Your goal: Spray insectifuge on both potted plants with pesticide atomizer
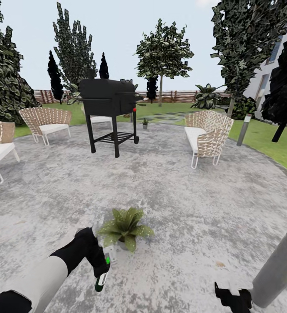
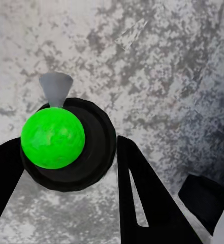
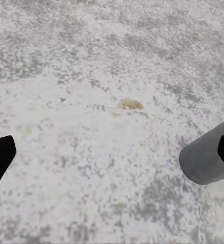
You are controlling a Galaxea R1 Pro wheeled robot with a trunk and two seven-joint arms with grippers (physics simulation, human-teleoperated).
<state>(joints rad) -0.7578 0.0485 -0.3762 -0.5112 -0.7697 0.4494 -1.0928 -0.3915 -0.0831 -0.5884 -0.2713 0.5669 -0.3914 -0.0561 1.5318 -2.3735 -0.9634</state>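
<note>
left fingers (image 2: 66, 168) clamp pesticide atomizer (image 1: 102, 273) beside potted plant (image 1: 125, 226) | right fingers (image 3: 0, 157) apart | paving (image 1: 182, 204) open ahead

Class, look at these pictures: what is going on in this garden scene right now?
A two-armed robot stands on round grey speckled paving. Its left gripper is shut on a small whitish spray bottle with green and black parts, held just beside a low potted plant with broad pointed green leaves. The right gripper hangs open and empty over the paving. A second small potted plant sits farther off, beyond a black barbecue grill.
</note>
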